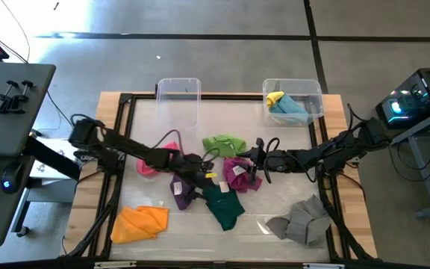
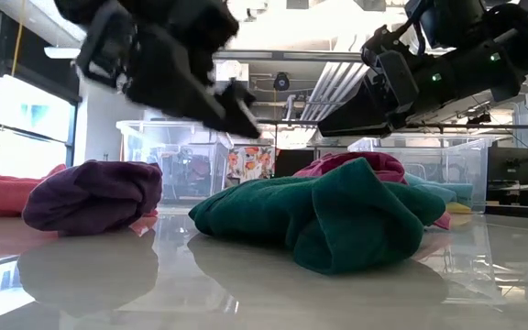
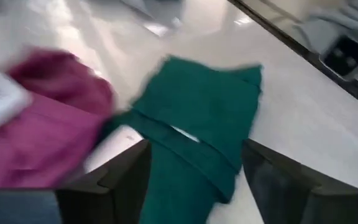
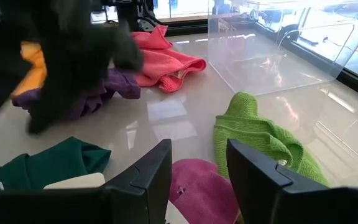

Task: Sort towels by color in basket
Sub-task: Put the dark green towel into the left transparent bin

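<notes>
- We see the left gripper (image 1: 206,173) near the middle of the table (image 1: 349,224), just above the dark green towel (image 1: 224,205); its fingers (image 3: 114,186) stand wide apart with nothing between them.
- In the left wrist view the dark green towel (image 3: 197,124) lies flat below those open fingers, with the magenta towel (image 3: 48,124) touching its edge.
- We see the right gripper (image 1: 254,166) reaching in from the right edge to the table's middle, over the magenta towel (image 1: 239,175); its fingers (image 4: 148,180) are parted and hold nothing.
- The light green towel (image 1: 225,144) lies just beyond the magenta one, toward the far edge.
- The pink towel (image 1: 155,158) sits left of centre, partly under the left arm.
- The purple towel (image 1: 182,191) lies beside the dark green one, on its left, touching it or nearly so.
- The orange towel (image 1: 139,223) rests near the front left corner, well apart from the others.
- The grey towel (image 1: 301,220) lies near the front right corner.
- Two clear bins stand at the far edge: the left bin (image 1: 179,101) holds no cloth that we can make out, and the right bin (image 1: 293,101) holds the yellow towel (image 1: 275,98) and the light blue towel (image 1: 291,109), touching each other.
</notes>
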{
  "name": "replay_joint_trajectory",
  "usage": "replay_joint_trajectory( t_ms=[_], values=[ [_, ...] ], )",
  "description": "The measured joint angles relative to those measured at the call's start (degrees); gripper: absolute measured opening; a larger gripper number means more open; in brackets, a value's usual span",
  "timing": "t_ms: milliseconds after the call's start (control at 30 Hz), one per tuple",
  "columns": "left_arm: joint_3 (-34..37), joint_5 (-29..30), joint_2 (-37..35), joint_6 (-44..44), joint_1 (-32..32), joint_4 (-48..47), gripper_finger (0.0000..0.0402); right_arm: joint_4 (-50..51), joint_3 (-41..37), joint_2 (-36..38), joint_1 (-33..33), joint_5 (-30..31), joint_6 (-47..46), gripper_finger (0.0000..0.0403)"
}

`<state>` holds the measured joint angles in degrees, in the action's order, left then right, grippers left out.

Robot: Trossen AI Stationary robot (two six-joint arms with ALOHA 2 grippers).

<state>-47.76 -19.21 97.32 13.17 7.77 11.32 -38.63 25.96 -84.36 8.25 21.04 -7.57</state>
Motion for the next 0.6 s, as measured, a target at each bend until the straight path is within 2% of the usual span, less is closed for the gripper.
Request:
replay_joint_trajectory(
  t_ms=[133,267,367,467,600],
  values=[
    [-0.6,-2.72,5.59,5.33,-1.26,0.23,0.0265,0.0,0.0,0.0,0.0,0.02,-0.13,0.0147],
    [-0.75,-2.57,10.04,13.42,-2.51,0.79,0.0268,0.04,0.0,0.0,0.0,0.02,-0.13,0.0147],
    [-0.9,-3.23,12.73,15.37,-3.12,3.06,0.0268,0.11,0.0,0.0,0.0,0.78,-0.05,0.0147],
    [-1.04,-3.89,14.75,16.42,-3.32,5.46,0.0258,0.34,0.0,0.0,0.0,3.0,0.03,0.0147],
    [-1.01,-4.42,15.56,17.05,-3.32,6.71,0.0219,0.46,0.0,0.0,0.0,5.23,-0.1,0.0147]
  ],
)
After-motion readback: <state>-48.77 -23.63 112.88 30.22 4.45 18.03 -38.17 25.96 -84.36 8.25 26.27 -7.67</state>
